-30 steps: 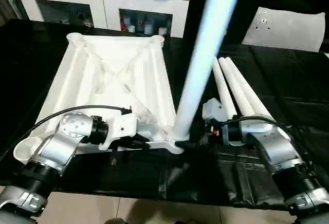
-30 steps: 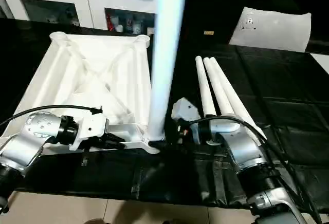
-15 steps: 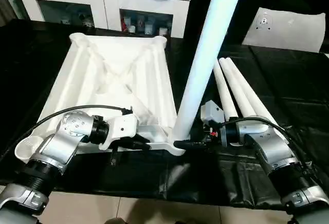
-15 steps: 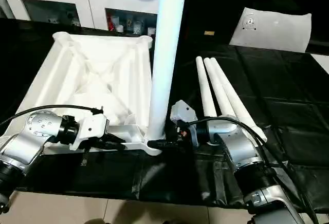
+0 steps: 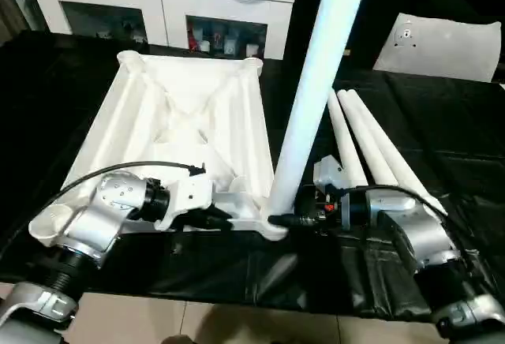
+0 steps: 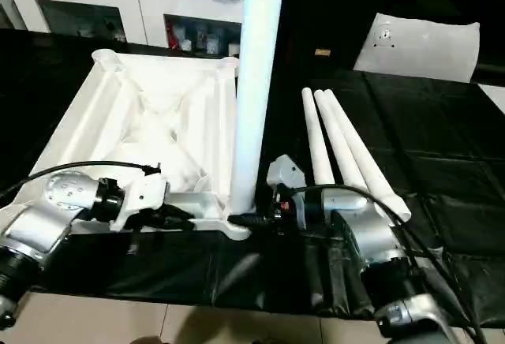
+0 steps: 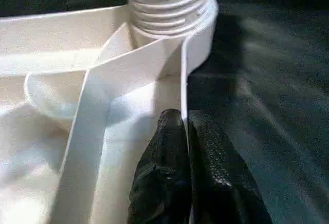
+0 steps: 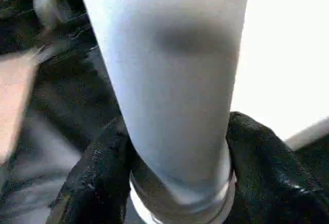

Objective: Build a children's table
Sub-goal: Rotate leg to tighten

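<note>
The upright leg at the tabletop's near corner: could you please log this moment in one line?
upright leg: standing in tabletop near corner socket | right gripper: around its base | left gripper: pinching tabletop rim | three legs: loose

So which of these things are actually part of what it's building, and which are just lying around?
Part of the job:
- tabletop, upside down
- upright leg standing in its near corner socket
- three spare legs lying alongside

Just lying about:
- white pillow-like block
- cabinet behind

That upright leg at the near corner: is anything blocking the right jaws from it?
No. The right gripper already has a finger on each side of the upright leg, right at its base in the tabletop's corner socket.
</note>
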Tool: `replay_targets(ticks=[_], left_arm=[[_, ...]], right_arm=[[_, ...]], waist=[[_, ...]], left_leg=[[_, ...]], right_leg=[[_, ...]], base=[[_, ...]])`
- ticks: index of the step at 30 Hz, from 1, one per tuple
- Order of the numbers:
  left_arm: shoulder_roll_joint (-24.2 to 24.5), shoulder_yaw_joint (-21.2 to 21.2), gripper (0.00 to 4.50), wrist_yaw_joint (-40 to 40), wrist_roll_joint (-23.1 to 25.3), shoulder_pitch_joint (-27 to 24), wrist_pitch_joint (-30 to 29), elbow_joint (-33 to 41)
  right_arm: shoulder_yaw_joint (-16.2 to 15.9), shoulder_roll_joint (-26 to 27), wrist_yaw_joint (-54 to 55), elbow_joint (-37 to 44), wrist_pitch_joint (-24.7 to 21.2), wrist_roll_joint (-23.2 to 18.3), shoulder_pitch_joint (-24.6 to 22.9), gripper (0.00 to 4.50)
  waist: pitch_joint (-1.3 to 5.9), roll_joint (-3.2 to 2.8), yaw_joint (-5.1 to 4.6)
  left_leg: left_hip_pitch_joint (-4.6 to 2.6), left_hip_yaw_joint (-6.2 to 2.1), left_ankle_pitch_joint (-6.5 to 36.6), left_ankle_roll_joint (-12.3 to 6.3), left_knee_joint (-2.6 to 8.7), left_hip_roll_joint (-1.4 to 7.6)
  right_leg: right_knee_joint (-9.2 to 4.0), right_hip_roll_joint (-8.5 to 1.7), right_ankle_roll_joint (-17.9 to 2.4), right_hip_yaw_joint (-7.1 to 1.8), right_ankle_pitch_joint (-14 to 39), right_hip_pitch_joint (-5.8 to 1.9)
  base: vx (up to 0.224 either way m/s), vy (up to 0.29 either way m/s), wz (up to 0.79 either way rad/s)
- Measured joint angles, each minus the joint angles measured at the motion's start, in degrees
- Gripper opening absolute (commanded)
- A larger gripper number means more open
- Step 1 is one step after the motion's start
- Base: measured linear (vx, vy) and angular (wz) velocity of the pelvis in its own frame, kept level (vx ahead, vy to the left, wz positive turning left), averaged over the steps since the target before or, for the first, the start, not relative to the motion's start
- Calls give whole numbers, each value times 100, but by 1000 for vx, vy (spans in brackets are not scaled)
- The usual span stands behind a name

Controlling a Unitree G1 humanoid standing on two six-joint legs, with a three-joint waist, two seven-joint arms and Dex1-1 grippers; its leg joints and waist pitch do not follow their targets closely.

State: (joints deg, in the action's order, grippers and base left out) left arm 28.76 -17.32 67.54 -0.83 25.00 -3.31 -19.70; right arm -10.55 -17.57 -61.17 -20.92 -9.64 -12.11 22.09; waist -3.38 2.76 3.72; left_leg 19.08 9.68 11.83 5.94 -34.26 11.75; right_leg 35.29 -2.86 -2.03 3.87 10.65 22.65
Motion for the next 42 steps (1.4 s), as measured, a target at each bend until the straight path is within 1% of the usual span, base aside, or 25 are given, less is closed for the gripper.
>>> replay_targets(ticks=[2,4,6,9,10,13,16,18,19,20,21,22,24,25,26,27,29,30,31,32,33,36,37,38,42], left_arm=[[-192,159,0,-429,-6,-83,-559,155],[-452,305,0,-932,-5,-183,-1108,374],[-630,367,0,-1255,-5,-235,-1452,532],[-992,492,0,-1873,77,-302,-1980,781],[-1192,603,0,-2200,122,-348,-2279,933],[-1678,704,0,-2933,305,-387,-2785,1232],[-1815,708,0,-3236,344,-389,-2953,1381],[-1815,686,0,-3284,355,-389,-2955,1441],[-1814,669,0,-3288,386,-389,-2953,1471],[-1811,658,0,-3288,397,-388,-2947,1485],[-1789,626,0,-3288,410,-388,-2920,1491],[-1759,593,0,-3285,430,-388,-2877,1491],[-1692,571,0,-3285,478,-388,-2819,1488],[-1618,563,0,-3279,492,-387,-2754,1459],[-1564,562,0,-3265,492,-387,-2709,1438],[-1474,561,0,-3212,493,-385,-2631,1402],[-1402,560,0,-3134,493,-377,-2508,1372],[-1352,560,0,-3095,493,-375,-2485,1354],[-1270,532,0,-2947,493,-338,-2328,1261],[-1136,502,0,-2780,476,-295,-2168,1182],[-1008,501,0,-2620,430,-292,-1997,1106],[-739,518,0,-2306,349,-285,-1628,929],[-675,516,0,-2181,307,-277,-1511,866],[-641,505,0,-2064,286,-254,-1409,798],[-418,437,0,-1554,209,-248,-1003,664]], right_arm=[[156,322,707,-25,-107,88,-11,247],[323,670,1454,-104,-157,178,-1,244],[405,835,1883,-169,-209,217,41,244],[559,1172,2573,-311,-292,380,208,244],[625,1391,2985,-443,-296,454,329,243],[802,1798,3897,-675,-382,604,623,243],[812,1951,4304,-735,-391,687,759,243],[816,1979,4374,-732,-387,700,800,243],[818,1983,4383,-733,-353,706,805,276],[819,1983,4383,-730,-330,714,803,296],[819,1983,4383,-717,-313,723,787,296],[819,1986,4371,-684,-291,730,746,315],[818,2014,4319,-630,-262,729,662,319],[801,2019,4259,-615,-223,726,605,336],[793,2013,4195,-594,-184,717,544,336],[784,1966,4111,-555,-145,694,480,355],[758,1898,3928,-531,-168,641,359,359],[747,1838,3860,-524,-179,594,293,370],[684,1707,3613,-431,-175,522,178,383],[618,1495,3335,-317,-149,477,96,383],[606,1278,3073,-171,-129,423,23,394],[689,771,2443,155,-85,287,10,414],[690,646,2193,270,-76,250,10,437],[662,529,1963,317,-70,216,11,437],[591,-1,1190,367,-73,50,15,449]], waist=[[-5,-29,-74],[-10,-38,-172],[-11,-41,-218],[-15,-52,-243],[-17,-56,-269],[-19,-59,-304],[-17,-61,-301],[-15,-64,-296],[-14,-63,-294],[-13,-61,-291],[-13,-61,-287],[-13,-61,-285],[-16,-57,-287],[-17,-55,-306],[-18,-53,-325],[-19,-53,-338],[-24,-53,-355],[-27,-55,-356],[-29,-58,-346],[-31,-60,-333],[-33,-58,-324],[-35,-51,-321],[-34,-51,-316],[-34,-51,-311],[-34,-50,-189]], left_leg=[[-3,1,0,0,2,-2],[-3,1,-1,2,2,-2],[-1,1,-2,2,3,-2],[2,1,-2,2,3,-2],[3,3,-2,2,6,-3],[33,3,-2,1,5,-3],[64,3,10,-14,20,-3],[89,3,1,-47,35,-3],[101,3,6,-58,39,-3],[106,4,10,-66,39,-3],[109,5,13,-70,39,-3],[109,7,14,-72,39,-3],[108,8,13,-72,35,-2],[103,11,11,-69,33,-1],[100,11,9,-65,30,0],[100,11,8,-58,29,0],[101,11,17,-17,29,0],[102,11,15,-13,29,1],[104,10,13,-13,29,1],[107,10,13,-12,29,0],[109,9,12,-14,29,0],[111,9,-5,-43,25,0],[111,10,-5,-45,25,1],[111,10,-5,-45,24,1],[108,10,-5,-46,22,1]], right_leg=[[-7,-1,3,0,2,-2],[-9,-2,4,2,2,6],[-15,-2,4,5,2,11],[-15,-1,4,3,2,18],[-18,-2,4,3,2,21],[-16,-2,4,1,0,38],[-15,-2,-4,2,-8,58],[-15,-1,-6,3,6,80],[-15,0,-11,5,12,91],[-15,0,-13,5,16,98],[-16,0,-16,6,17,100],[-16,0,-16,5,18,101],[-16,0,-18,5,17,100],[-15,0,-21,4,12,100],[-13,0,-22,4,8,98],[-14,0,-21,4,3,98],[-14,0,-18,3,-9,102],[-14,0,-19,3,-12,104],[-12,1,-18,3,-13,105],[-13,0,-17,3,-14,106],[-12,0,-16,3,-14,107],[-13,0,-17,3,-15,106],[-14,0,-17,3,-15,105],[-14,0,-17,3,-15,105],[-14,0,-17,3,-15,104]], base=[[0,0,0],[0,0,0],[0,0,0],[0,0,0],[0,0,0],[0,0,0],[60,1,5],[68,-6,3],[56,-3,1],[0,0,0],[0,0,0],[0,0,0],[0,0,0],[0,0,0],[0,0,0],[0,0,0],[0,0,0],[0,0,0],[0,0,0],[0,0,0],[0,0,0],[0,0,0],[0,0,0],[0,0,0],[0,0,0]])
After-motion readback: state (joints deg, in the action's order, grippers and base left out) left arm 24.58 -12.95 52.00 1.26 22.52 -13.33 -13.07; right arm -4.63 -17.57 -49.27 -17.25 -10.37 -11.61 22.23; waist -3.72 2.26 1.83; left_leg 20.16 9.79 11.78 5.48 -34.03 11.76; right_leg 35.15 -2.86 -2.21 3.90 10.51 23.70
